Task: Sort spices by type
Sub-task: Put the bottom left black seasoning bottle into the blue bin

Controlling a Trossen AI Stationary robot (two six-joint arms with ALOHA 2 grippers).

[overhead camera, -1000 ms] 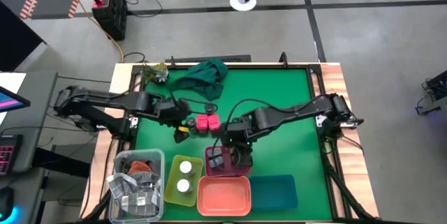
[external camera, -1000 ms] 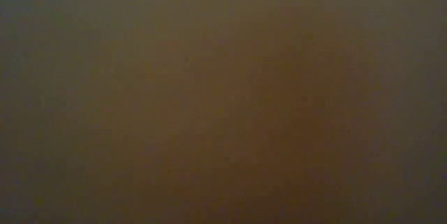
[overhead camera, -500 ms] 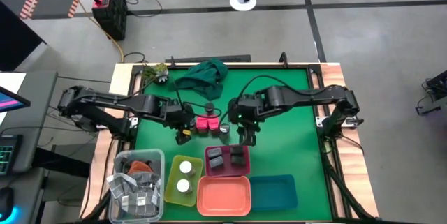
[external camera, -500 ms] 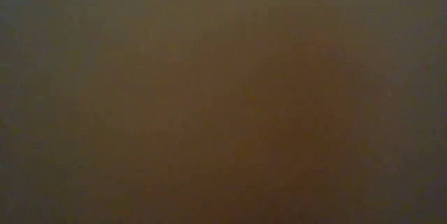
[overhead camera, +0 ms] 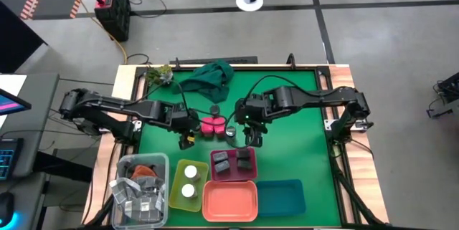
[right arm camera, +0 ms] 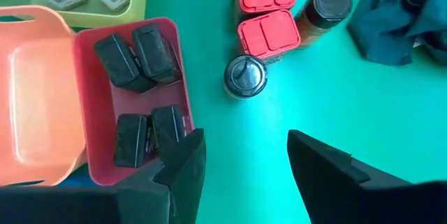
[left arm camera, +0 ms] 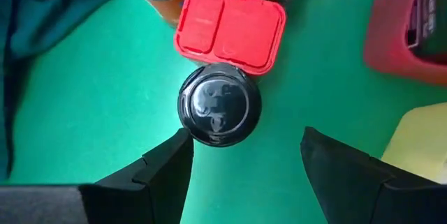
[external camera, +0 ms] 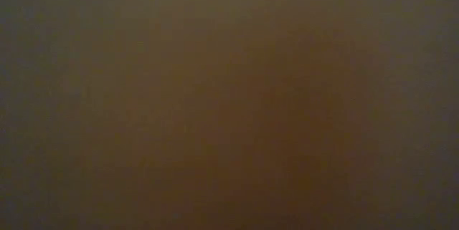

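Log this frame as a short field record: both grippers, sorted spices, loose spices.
left gripper: open, empty, facing a dark round jar
right gripper: open, empty, above the mat beside the pink tray
pink tray: grey square boxes
yellow tray: two white-lidded jars
orange tray: empty
loose: two pink blocks, two dark round jars
low view: dark, shows nothing

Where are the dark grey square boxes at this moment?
In the high view, the dark grey square boxes lie in the pink tray, between the yellow tray and the right gripper.
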